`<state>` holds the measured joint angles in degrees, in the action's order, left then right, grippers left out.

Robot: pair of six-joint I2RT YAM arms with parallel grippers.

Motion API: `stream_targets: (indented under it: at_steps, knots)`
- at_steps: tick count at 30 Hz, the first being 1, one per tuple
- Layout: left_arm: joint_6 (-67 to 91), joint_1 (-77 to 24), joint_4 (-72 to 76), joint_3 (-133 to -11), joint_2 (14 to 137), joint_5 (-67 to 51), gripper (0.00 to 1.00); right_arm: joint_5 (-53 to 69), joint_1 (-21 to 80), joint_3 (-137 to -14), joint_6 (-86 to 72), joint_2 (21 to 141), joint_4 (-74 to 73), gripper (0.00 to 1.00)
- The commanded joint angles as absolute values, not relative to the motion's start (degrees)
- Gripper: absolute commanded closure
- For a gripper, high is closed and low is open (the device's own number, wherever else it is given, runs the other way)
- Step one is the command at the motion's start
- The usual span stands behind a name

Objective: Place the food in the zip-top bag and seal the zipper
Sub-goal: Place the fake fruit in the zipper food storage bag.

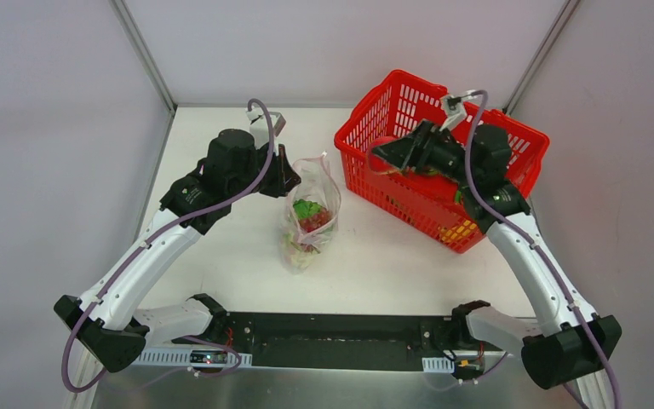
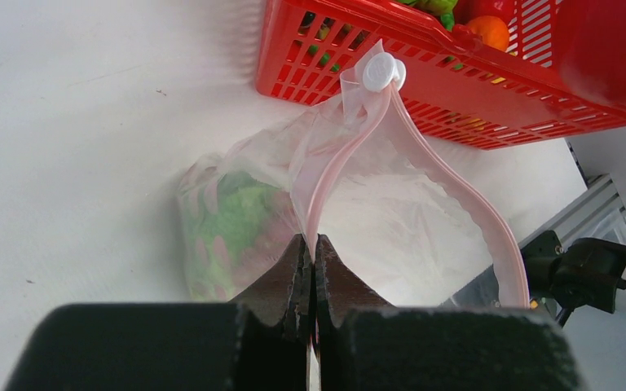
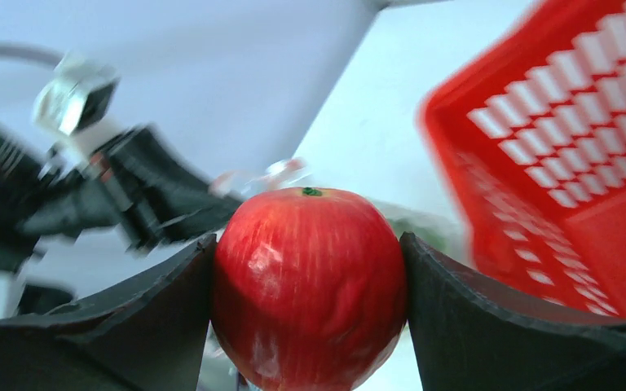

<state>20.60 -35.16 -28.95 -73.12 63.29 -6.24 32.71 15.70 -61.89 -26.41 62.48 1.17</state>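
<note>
Left gripper (image 2: 310, 248) pinched the bag; right gripper (image 3: 308, 240) held fruit.
Left jaws were closed on the zipper (image 2: 482, 208), propping the zip-top bag (image 1: 311, 223) mid-table with lettuce (image 1: 307, 208) inside; its limp, slippery film looked best held by that stiffer strip. Right jaws clamped a smooth, hard red apple (image 3: 308, 285) near the basket (image 1: 400, 198).

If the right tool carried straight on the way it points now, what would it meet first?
Probably the zip-top bag, whose mouth the left tool pinches up. The right tool, shut on the red apple, points left toward it; depth is unclear, so it might pass above.
</note>
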Motion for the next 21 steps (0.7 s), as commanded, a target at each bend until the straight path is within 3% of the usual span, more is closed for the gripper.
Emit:
stream_targets:
  at_steps: [1, 9, 21]
  knots:
    - [21.8, -34.8, -25.5, -73.3, 62.9, -8.4, 1.0, 40.0, 25.2, -67.2, -19.2, 62.8, 5.7, 0.37]
    - [22.2, -34.8, -25.1, -73.6, 63.7, -9.4, 1.0, 38.5, 38.4, -70.8, -10.9, 66.7, 3.9, 0.35]
    - [22.1, -34.8, -25.3, -73.5, 63.3, -8.8, 1.0, 15.5, 51.8, -78.9, 4.5, 74.5, -9.8, 0.33]
